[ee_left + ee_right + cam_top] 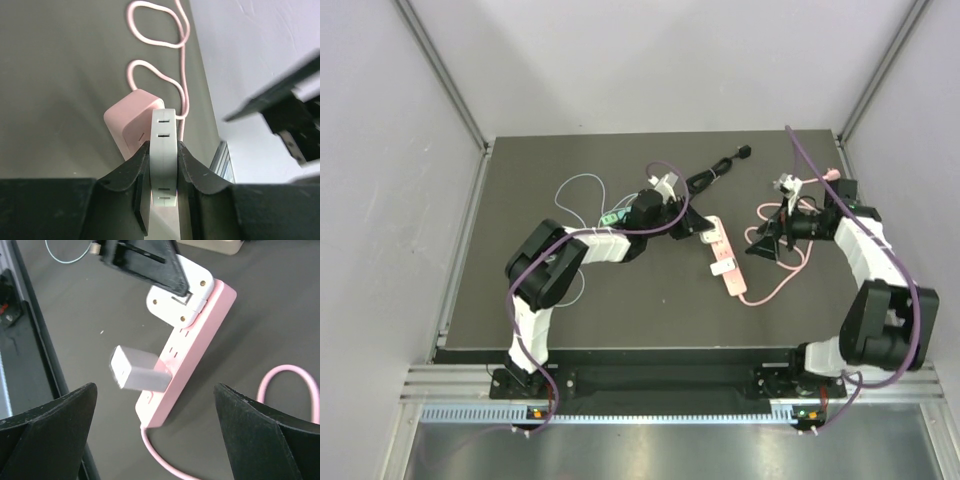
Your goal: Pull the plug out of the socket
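A pink power strip (728, 268) lies on the dark table mid-right, also in the right wrist view (196, 342). A white cube plug (136, 371) sits in one of its sockets near the cable end (723, 266). A white adapter block (180, 297) sits at the strip's far end. My left gripper (696, 226) is shut on that block (164, 160), with the strip (132, 120) just beyond its fingers. My right gripper (766, 240) is open wide (155, 440), right of the strip and apart from the plug, with the plug between its fingertips in its view.
The strip's pink cable (775, 285) loops toward my right arm and shows in the left wrist view (172, 80). A black cable with a plug (722, 164) lies at the back and a thin white cable (582, 190) around my left arm. Grey walls enclose the table.
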{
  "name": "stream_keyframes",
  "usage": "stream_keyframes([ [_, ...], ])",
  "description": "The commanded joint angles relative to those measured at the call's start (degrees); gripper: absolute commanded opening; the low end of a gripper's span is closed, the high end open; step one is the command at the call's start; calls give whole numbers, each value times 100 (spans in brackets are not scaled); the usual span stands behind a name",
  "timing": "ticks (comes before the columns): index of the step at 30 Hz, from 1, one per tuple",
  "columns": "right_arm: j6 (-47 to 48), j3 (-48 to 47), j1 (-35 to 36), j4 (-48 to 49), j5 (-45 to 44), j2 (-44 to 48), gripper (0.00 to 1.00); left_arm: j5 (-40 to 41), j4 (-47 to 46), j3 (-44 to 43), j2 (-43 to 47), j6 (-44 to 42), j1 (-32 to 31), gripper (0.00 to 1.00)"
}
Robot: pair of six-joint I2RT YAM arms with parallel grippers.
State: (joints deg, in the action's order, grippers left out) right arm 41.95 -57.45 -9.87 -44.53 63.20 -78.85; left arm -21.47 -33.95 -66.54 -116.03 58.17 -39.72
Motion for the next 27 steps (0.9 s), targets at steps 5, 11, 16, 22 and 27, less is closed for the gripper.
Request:
stream_keyframes([
  [5,-1496,-39,398,1276,-263,-754,100,-841,-1139,27,625,-755,0,0],
  [11,-2217,172,723,2096,-484,-912,100,-893,-1254,36,713,-737,0,0],
  [16,-2604,278,943,2756,-650,-1176,100,-920,-1473,62,757,-605,-9,0],
  [22,-3377,823,1268,4134,-861,-1019,93,-806,-1535,124,801,-491,-9,0],
  [27,-3554,1087,1487,4409,-976,-931,67,-542,-1807,291,827,-140,-9,0],
])
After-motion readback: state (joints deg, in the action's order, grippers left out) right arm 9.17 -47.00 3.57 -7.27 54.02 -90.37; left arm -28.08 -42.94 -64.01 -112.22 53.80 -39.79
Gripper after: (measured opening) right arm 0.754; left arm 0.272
